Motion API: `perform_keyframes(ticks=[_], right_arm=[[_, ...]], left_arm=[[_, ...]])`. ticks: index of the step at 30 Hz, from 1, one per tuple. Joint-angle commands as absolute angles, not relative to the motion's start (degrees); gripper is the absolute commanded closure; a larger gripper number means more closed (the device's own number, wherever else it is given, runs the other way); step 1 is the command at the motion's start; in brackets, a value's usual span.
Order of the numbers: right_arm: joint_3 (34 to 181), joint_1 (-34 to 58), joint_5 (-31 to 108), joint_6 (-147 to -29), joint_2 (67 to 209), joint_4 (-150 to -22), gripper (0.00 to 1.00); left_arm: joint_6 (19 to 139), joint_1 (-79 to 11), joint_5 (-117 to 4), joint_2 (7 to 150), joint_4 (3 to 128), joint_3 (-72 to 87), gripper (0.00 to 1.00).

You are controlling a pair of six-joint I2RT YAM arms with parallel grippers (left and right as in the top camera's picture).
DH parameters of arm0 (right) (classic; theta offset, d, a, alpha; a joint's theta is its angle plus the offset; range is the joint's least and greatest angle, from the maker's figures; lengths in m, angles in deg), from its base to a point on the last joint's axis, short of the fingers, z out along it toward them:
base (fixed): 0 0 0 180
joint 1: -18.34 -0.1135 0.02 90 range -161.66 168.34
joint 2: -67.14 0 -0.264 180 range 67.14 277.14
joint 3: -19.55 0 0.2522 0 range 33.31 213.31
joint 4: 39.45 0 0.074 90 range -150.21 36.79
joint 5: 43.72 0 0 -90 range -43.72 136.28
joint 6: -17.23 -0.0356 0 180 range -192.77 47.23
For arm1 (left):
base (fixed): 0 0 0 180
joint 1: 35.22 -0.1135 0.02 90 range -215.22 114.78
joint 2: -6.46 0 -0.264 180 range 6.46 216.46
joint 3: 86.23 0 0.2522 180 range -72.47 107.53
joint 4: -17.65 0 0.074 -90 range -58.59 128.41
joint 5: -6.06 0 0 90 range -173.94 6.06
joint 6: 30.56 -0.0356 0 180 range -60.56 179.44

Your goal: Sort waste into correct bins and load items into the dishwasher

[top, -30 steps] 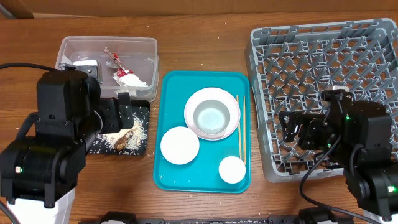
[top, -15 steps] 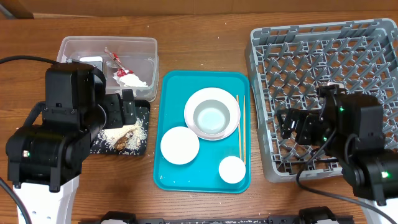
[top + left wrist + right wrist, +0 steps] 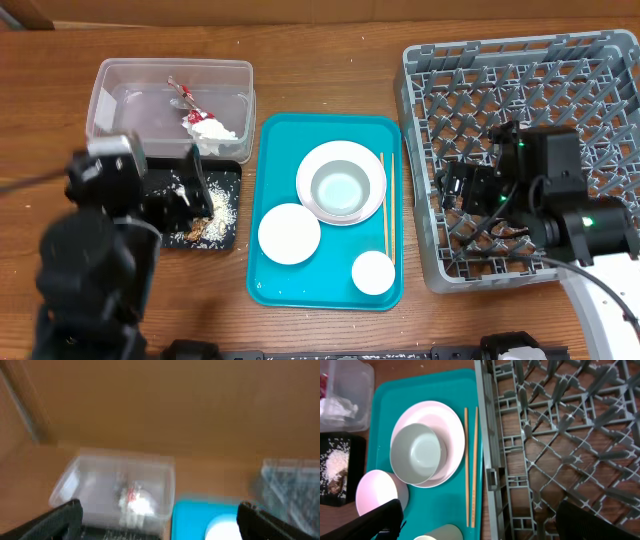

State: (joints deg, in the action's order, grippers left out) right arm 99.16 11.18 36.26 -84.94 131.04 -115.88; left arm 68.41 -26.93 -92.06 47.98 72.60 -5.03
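At the near end of the teal serving tray [image 3: 275, 140] stands the small white cup [image 3: 373, 272], with a pale pink bowl [image 3: 289, 234] to its left. Just beyond them, another bowl [image 3: 341, 190] sits in the white plate [image 3: 341, 150], and the two chopsticks [image 3: 386, 205] lie side by side along the plate's right edge. Left of the teal tray, the black tray [image 3: 228, 236] holds loose rice grains [image 3: 215, 205] and brown scraps [image 3: 195, 232]. The left gripper [image 3: 157, 522] hangs over it, jaws wide apart, holding nothing. On the right, the right gripper [image 3: 480, 520] is over the left side of the grey dish rack [image 3: 520, 60], likewise spread wide and holding nothing. Farthest back on the left, the clear tub [image 3: 120, 75] contains the crumpled white napkin [image 3: 215, 130] and the red wrapper [image 3: 188, 100].
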Motion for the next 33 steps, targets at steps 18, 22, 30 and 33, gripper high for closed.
perform_keyframes(ticks=[18, 22, 30, 33], right_arm=[[100.4, 11.3, 36.9, -84.7, 140.9, -115.6, 0.0], [100.4, 11.3, 36.8, -84.7, 140.9, -115.6, 0.0], [100.4, 11.3, 36.8, -84.7, 140.9, -115.6, 0.0], [100.4, 11.3, 36.8, -84.7, 140.9, -115.6, 0.0]], left_arm=[[68.9, -26.6, -86.0, 6.6, 42.4, -62.4, 0.0], [69.0, -26.6, -83.1, 6.6, 36.5, -67.5, 0.0], [68.9, -26.6, -82.7, 6.6, 35.7, -72.2, 0.0], [68.9, -26.6, -82.6, 6.7, 35.8, -72.2, 0.0]])
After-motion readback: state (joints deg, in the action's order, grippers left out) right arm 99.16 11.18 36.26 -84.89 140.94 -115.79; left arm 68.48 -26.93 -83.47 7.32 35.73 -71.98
